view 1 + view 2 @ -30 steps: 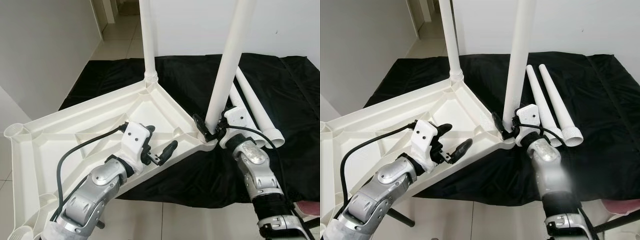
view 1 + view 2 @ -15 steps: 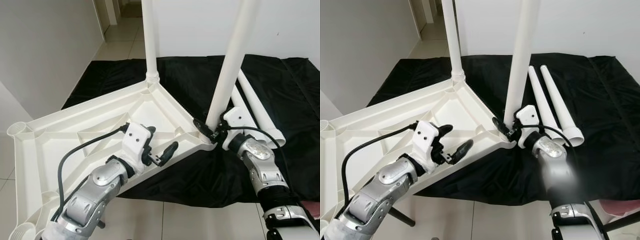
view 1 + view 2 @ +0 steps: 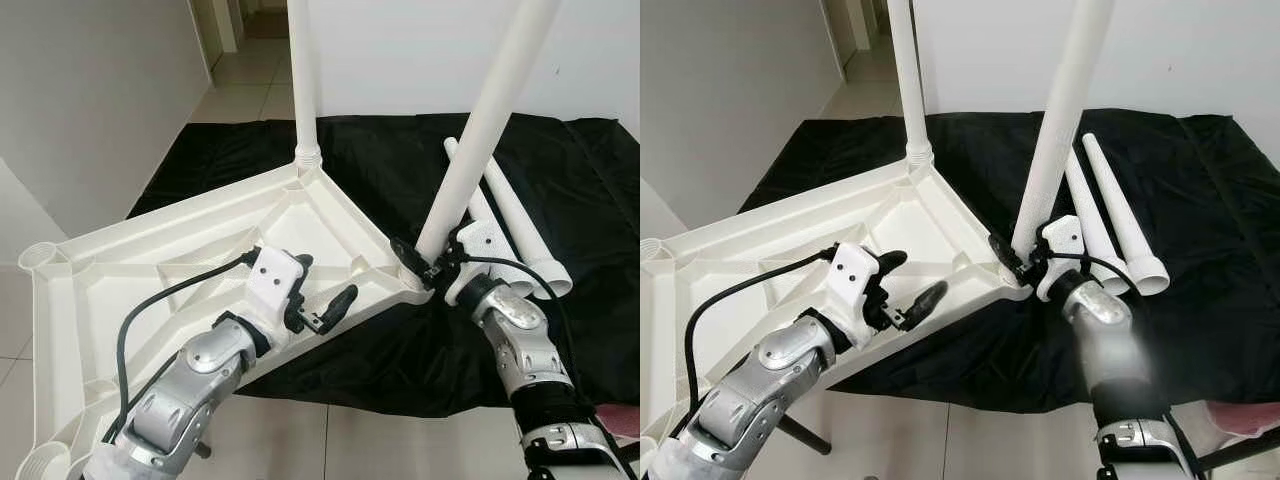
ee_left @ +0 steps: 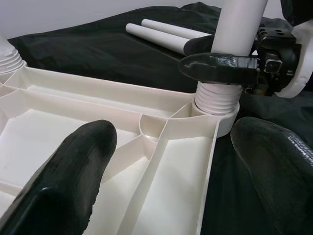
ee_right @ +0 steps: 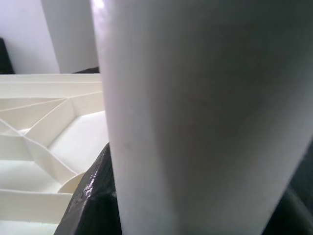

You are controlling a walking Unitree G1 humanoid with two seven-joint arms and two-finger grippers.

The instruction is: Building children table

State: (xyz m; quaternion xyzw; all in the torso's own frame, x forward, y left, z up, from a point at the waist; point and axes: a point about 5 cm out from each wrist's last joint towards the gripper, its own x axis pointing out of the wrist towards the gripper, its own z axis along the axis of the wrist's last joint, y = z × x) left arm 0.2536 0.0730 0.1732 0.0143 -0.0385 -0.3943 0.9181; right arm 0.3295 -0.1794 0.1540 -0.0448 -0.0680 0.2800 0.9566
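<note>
The right gripper [image 3: 425,262] clamped the tilted white leg [image 3: 478,150] just above its corner socket in the upturned tabletop [image 3: 150,265]. The left gripper [image 3: 322,297] hovered wide apart over the tabletop's edge, holding nothing.

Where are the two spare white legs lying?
In the eye views, the two spare legs lie side by side on the black cloth, on the robot's right, just beyond its right hand.

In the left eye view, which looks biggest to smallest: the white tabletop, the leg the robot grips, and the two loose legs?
1. Tabletop.
2. Gripped leg, in the right gripper.
3. Loose legs: alike; lying farther away, so unsure.
</note>
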